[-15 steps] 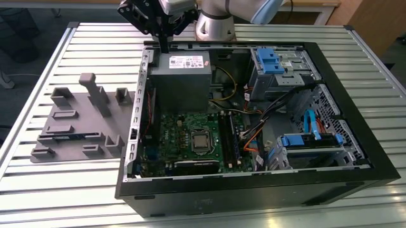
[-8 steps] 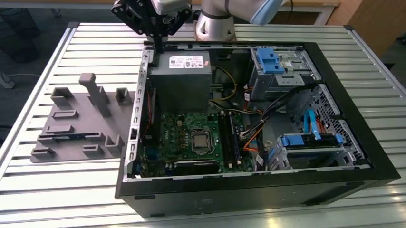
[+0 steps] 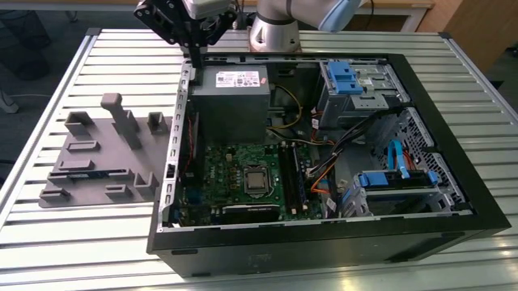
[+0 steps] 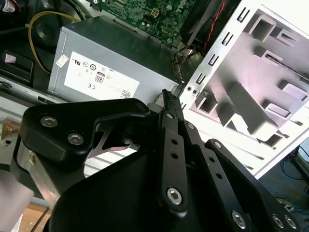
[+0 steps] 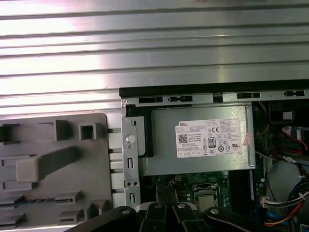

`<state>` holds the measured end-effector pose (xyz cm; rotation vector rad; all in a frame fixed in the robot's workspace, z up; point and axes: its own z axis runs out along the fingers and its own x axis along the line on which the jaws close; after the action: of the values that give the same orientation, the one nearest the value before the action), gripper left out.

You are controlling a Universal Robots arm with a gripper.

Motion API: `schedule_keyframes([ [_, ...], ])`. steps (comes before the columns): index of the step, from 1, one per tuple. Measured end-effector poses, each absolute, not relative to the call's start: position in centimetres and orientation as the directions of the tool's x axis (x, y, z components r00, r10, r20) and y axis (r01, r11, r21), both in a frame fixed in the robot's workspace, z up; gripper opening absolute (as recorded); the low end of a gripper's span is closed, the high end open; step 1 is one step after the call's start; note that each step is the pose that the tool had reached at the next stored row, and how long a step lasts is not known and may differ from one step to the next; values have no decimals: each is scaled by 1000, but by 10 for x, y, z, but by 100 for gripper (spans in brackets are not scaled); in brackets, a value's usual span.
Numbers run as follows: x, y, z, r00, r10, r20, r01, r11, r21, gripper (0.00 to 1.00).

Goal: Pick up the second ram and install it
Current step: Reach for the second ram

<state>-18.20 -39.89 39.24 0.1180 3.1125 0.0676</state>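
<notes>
Now the gripper (image 3: 194, 65), fingers pressed together and empty, hovers over the far corner of the computer case (image 3: 324, 245), on the exterior view's left, beside the power supply (image 3: 230, 100).

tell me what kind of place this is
Probably a robotics lab bench for computer assembly: an open desktop PC case lies on a slatted metal table, a grey fixture tray sits beside it, and a robot arm's gripper hangs over the case's edge.
</notes>
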Motion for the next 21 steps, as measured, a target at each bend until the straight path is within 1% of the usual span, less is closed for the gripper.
schedule_keyframes([
  [21, -204, -399, 392, -997, 76, -24, 75, 996, 44, 11],
])
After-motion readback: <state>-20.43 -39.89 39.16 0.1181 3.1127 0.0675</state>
